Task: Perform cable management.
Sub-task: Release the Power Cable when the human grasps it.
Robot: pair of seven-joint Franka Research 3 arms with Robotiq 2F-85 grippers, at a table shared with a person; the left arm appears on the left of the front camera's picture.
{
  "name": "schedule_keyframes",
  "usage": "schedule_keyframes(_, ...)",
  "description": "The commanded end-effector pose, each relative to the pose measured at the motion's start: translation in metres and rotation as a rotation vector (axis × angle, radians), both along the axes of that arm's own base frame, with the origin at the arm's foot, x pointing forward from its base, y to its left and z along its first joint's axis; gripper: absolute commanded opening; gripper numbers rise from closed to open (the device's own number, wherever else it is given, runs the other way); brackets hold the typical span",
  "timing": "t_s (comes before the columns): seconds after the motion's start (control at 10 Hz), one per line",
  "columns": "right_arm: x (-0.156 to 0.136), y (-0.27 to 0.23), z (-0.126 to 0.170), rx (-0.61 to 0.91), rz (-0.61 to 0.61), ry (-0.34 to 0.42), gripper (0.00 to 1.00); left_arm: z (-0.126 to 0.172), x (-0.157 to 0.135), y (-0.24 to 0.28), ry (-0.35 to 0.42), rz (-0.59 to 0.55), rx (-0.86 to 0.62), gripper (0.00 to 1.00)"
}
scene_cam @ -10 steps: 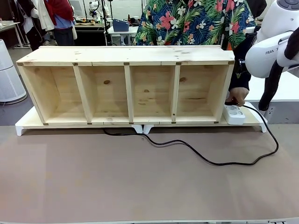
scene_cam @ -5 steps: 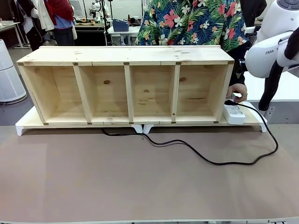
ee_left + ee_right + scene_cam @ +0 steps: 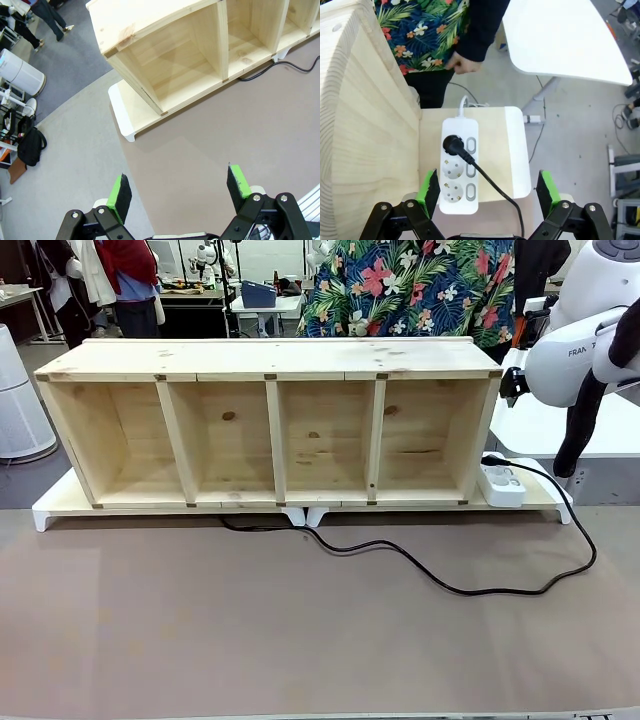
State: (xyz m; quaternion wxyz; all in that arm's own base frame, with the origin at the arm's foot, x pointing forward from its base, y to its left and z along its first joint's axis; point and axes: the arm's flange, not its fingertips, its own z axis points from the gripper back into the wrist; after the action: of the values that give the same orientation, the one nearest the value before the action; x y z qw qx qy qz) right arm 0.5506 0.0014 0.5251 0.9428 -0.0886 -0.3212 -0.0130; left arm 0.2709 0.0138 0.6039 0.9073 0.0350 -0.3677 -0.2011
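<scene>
Cable plugged in, person's hand gone, cable slack on desk – nothing tidied yet.

The cable (image 3: 440, 575) has its plug (image 3: 454, 144) seated in the far socket of the white power strip (image 3: 459, 167), which lies on the white base beside the right end of the wooden shelf (image 3: 270, 430). From there it loops wide over the brown desk (image 3: 200, 630) and runs under the shelf's front middle. A second ago the person's hand was at the strip; now it has pulled back behind the shelf (image 3: 462, 63), so plugging looks finished and the slack is mine to handle. My right end effector (image 3: 490, 192) hangs over the strip, jaws wide apart, empty. My left end effector (image 3: 181, 189) is spread wide too, holding nothing, above the desk's left end.
</scene>
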Motion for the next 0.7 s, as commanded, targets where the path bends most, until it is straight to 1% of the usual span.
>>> schedule_keyframes(0.0,-0.0005,0.0000,-0.0004,-0.001,-0.003,0.008,1.00,0.0003,0.0002,-0.0004,-0.003,0.008,-0.010,1.00)
schedule_keyframes(0.6,-0.0005,0.0000,-0.0004,-0.001,-0.003,0.008,1.00,0.0003,0.0002,-0.0004,-0.003,0.008,-0.010,1.00)
